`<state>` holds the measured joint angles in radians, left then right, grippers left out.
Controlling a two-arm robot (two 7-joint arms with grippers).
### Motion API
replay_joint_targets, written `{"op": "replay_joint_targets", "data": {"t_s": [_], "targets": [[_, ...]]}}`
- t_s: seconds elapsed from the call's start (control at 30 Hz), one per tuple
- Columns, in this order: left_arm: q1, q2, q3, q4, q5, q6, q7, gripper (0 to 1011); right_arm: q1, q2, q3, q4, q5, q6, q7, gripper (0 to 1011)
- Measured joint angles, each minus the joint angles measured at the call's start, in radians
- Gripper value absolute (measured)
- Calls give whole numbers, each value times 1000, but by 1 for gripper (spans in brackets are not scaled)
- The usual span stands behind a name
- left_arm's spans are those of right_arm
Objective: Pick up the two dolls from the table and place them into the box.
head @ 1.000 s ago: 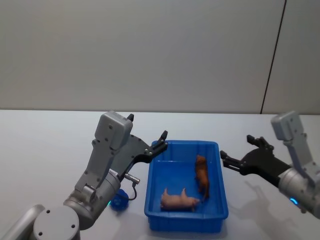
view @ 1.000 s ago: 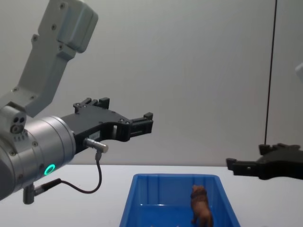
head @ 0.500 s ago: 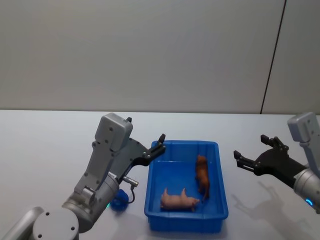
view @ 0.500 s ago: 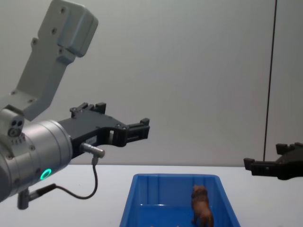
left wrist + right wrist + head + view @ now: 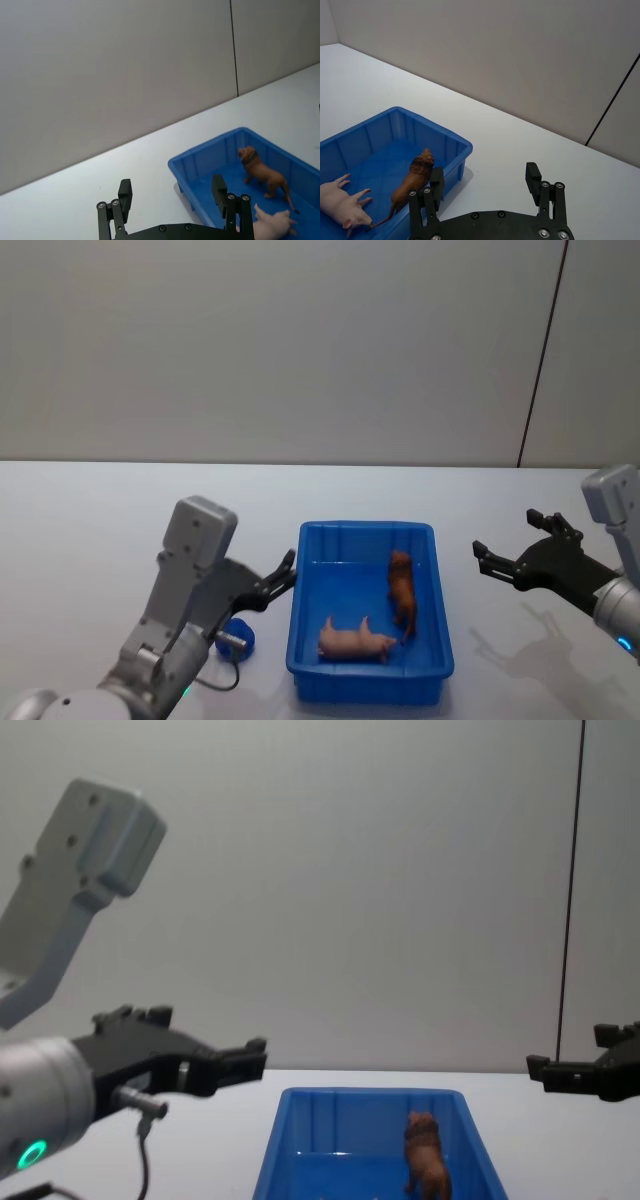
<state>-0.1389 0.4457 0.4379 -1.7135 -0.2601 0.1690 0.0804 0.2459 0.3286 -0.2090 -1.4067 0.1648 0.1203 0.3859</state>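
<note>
The blue box stands on the white table and holds two dolls. A brown lion-like doll stands along the box's right wall. A pale pink pig doll lies on its side near the front. My left gripper hangs open and empty just left of the box rim. Well to the right of the box, my right gripper is also open and empty above the table. The wrist views show the same dolls in the box beyond each gripper's open fingers.
A small rounded blue object sits on the table left of the box, beside my left arm and its cable. A grey wall runs behind the table. Bare tabletop stretches on both sides of the box.
My left arm has dropped lower and drawn back from above the box's left rim. The right gripper has moved right, away from the box. The dolls have stayed put.
</note>
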Motion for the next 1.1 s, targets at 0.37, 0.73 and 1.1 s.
{"op": "replay_joint_targets", "data": {"t_s": [0.37, 0.73, 1.1], "targets": [[63, 40, -14, 1, -82, 25, 22, 1003, -1, 3, 2, 0, 1, -2, 1, 1001], [75, 51, -29, 72, -124, 47, -17, 1004, -2, 4, 4, 0, 2, -3, 2, 1001], [35, 30, -36, 172, -110, 59, -91, 1003, -2, 5, 4, 0, 2, -3, 2, 1001]]}}
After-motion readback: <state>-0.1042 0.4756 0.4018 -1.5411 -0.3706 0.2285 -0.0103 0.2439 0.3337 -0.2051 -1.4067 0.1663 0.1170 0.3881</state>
